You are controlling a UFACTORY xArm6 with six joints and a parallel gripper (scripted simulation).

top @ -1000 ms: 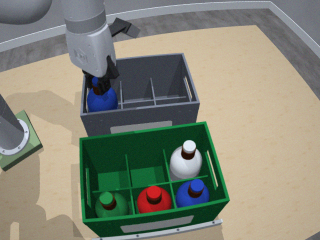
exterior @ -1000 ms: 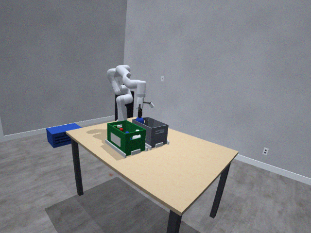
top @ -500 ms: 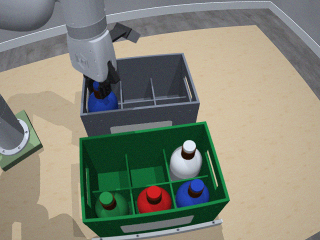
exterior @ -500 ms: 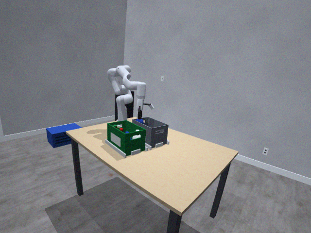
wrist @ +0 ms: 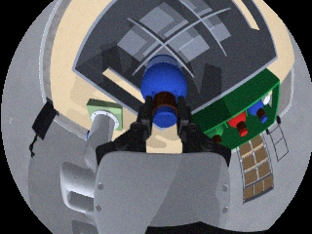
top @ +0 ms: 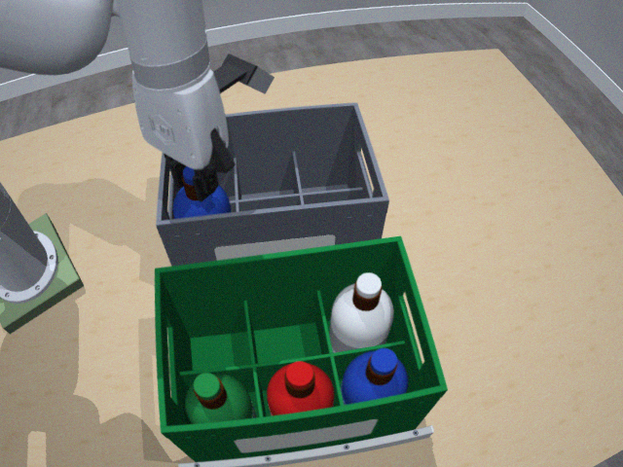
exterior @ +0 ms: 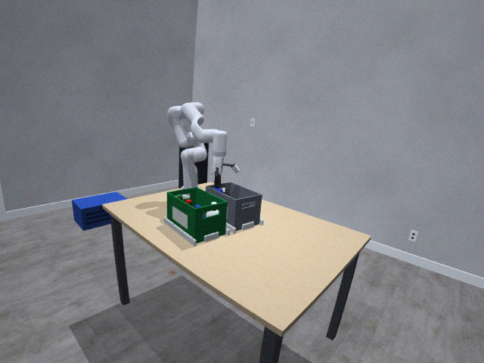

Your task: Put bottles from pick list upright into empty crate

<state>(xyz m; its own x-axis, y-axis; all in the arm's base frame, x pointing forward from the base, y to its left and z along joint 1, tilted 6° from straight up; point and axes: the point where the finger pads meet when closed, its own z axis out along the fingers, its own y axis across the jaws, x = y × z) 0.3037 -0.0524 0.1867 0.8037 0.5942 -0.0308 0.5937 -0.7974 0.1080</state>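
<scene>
Pincer (top: 197, 182) clenched on the neck of a blue bottle (top: 201, 201) — held upright, partly sunk into the grey crate (top: 281, 229), in the corner compartment nearest the arm base (top: 60, 286). Neck grip judged chosen to clear the dividers. In the green crate (top: 302, 432) beside the grey crate — white, blue, red and green bottles standing.

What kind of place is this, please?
Probably a bare test room for a robot: plain grey walls, one wooden table bearing a green bottle crate and a grey crate, and a mounted arm.
</scene>
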